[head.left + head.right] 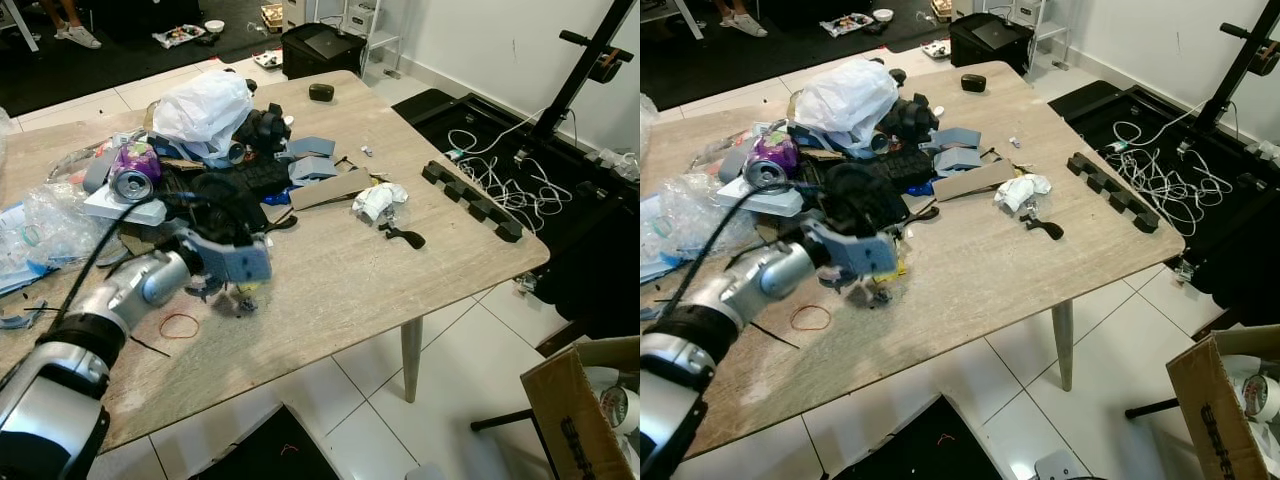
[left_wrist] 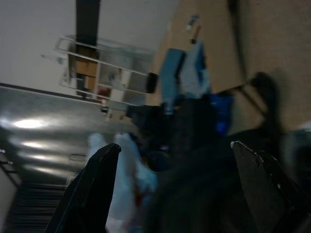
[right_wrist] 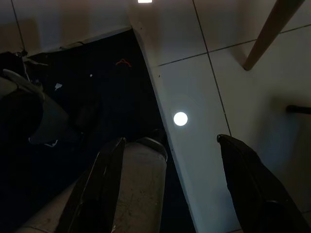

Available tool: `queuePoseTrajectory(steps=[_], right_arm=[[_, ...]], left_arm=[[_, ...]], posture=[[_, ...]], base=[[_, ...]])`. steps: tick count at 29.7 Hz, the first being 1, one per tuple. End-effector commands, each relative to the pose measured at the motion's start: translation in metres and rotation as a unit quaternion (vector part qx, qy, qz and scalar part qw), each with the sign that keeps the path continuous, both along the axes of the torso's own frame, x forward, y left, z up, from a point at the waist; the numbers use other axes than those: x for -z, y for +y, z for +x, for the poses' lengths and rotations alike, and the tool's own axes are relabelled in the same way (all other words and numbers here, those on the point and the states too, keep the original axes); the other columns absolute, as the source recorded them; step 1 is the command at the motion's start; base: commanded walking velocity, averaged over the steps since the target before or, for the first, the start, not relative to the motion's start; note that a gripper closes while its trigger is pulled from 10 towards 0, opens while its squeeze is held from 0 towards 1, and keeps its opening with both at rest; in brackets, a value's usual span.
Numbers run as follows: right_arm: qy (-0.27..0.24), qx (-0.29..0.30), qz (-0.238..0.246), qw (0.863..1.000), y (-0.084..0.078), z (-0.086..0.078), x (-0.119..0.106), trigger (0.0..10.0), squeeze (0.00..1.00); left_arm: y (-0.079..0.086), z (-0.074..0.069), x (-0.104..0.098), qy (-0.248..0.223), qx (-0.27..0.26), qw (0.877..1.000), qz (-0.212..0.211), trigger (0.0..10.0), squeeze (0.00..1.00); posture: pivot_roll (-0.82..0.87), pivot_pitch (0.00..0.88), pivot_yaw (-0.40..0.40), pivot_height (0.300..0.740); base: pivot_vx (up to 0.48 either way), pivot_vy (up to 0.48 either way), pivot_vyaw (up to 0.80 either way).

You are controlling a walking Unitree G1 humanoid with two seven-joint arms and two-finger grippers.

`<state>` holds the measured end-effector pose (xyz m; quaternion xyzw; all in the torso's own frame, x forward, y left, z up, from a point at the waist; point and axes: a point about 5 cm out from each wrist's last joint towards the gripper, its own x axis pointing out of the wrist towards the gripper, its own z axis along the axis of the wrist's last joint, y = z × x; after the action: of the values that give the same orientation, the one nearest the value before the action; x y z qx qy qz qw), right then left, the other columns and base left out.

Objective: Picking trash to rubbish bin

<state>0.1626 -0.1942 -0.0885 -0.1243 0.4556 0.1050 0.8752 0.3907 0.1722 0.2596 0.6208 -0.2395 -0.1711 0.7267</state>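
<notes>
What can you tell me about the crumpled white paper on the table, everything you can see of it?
The crumpled white paper is a loose, creased wad, white with grey folds, lying on the wooden table toward its right half. It sits just right of a flat brown cardboard strip, seeming to touch its end. A small curved black piece lies on the table just in front of it, nearer the robot. Neither claw touches it; the left claw is over the table well to its left.

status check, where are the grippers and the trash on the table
Left gripper open, over black trash in the table pile. Right gripper open, idle above floor. Red rubber band beside left arm.
</notes>
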Motion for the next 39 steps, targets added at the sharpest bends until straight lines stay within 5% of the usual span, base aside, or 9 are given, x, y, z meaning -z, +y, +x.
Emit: queuePoseTrajectory(steps=[1, 12, 25, 31, 37, 38, 39], right_arm=[[0.125, 0.016, -0.020, 0.992, -0.011, -0.067, 0.023, 10.0, 0.00], [0.120, 0.015, -0.018, 0.993, -0.009, -0.062, 0.022, 10.0, 0.00], [0.115, 0.012, -0.015, 0.993, -0.005, -0.057, 0.022, 10.0, 0.00], [0.112, 0.013, -0.015, 0.993, -0.005, -0.055, 0.021, 10.0, 0.00], [0.110, 0.014, -0.016, 0.994, -0.005, -0.053, 0.021, 10.0, 0.00], [0.110, 0.014, -0.016, 0.994, -0.005, -0.053, 0.020, 10.0, 0.00], [0.110, 0.014, -0.016, 0.994, -0.005, -0.053, 0.020, 10.0, 0.00]], left_arm=[[0.008, -0.001, 0.007, 0.008, -0.012, 0.999, 0.038, 10.0, 0.00], [0.015, -0.005, 0.027, 0.074, -0.016, 0.994, 0.083, 10.0, 0.00], [0.036, -0.005, 0.031, 0.092, -0.078, 0.984, 0.133, 10.0, 0.00], [0.038, -0.002, 0.035, 0.087, -0.111, 0.982, 0.126, 10.0, 0.00], [0.028, -0.001, 0.042, 0.072, -0.130, 0.986, 0.073, 10.0, 0.00], [0.026, -0.001, 0.044, 0.071, -0.133, 0.987, 0.063, 5.3, 0.00], [0.026, -0.001, 0.044, 0.071, -0.133, 0.987, 0.063, 5.3, 0.00]], posture=[[-0.10, 0.360, 0.074, 0.740], [-0.09, 0.355, 0.071, 0.740], [-0.08, 0.346, 0.073, 0.740], [-0.08, 0.343, 0.076, 0.740], [-0.09, 0.338, 0.074, 0.740], [-0.09, 0.336, 0.073, 0.740], [-0.09, 0.336, 0.073, 0.740]], base=[[0.000, 0.000, 0.00], [0.000, 0.000, 0.00], [0.000, 0.000, 0.00], [0.000, 0.000, 0.00], [0.000, 0.000, 0.00], [0.000, 0.000, 0.00], [0.000, 0.000, 0.00]])
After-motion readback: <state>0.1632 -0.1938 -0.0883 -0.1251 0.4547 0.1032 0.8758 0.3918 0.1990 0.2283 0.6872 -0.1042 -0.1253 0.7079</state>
